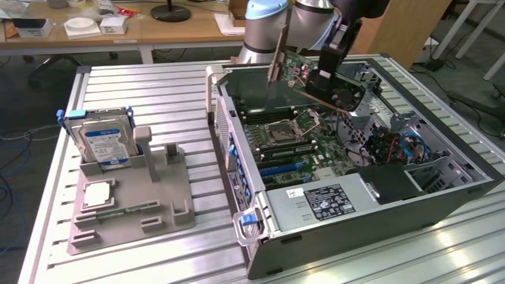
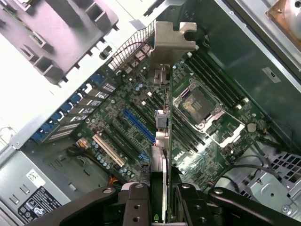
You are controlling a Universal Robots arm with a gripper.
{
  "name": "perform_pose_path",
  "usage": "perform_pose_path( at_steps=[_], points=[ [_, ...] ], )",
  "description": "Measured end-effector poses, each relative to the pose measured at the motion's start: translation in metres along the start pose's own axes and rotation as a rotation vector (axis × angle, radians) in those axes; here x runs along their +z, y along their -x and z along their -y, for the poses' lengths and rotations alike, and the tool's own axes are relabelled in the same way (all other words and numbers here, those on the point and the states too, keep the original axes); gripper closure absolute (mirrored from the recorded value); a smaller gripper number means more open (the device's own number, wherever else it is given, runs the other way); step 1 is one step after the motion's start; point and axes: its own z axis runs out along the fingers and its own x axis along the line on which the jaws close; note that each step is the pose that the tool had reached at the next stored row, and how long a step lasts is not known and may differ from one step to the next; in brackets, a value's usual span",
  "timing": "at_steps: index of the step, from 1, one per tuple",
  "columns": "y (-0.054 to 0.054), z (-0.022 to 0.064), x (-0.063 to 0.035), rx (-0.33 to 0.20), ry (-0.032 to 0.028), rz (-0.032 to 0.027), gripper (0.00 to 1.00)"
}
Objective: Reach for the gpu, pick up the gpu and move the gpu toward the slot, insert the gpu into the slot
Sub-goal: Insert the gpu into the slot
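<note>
My gripper (image 1: 327, 76) is shut on the gpu (image 1: 304, 74), a dark flat card that hangs tilted in the air above the open computer case. Its silver bracket (image 1: 275, 62) points toward the exterior view's left. The wrist view looks along the card's thin edge (image 2: 165, 141), with the bracket (image 2: 174, 40) at the far end and my fingers (image 2: 136, 207) pressed against both faces. Below, on the green motherboard (image 2: 221, 141), lies the long blue slot (image 2: 138, 126), also seen at slot (image 1: 278, 170). The card is well above it and touches nothing.
The case walls (image 1: 371, 207) ring the motherboard, with the power supply (image 1: 320, 201) at the near end and the square processor socket (image 1: 284, 127) beside the black memory strips. A grey holder (image 1: 130, 195) on the exterior view's left carries a blue-labelled hard drive (image 1: 103, 142) and a processor chip (image 1: 96, 194).
</note>
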Motion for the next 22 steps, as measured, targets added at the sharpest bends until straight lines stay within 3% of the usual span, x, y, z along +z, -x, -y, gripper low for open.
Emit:
perform_pose_path(
  at_steps=[22],
  points=[
    [-0.0004, 0.0004, 0.0, -0.154, 0.0008, -0.0054, 0.74]
  ],
)
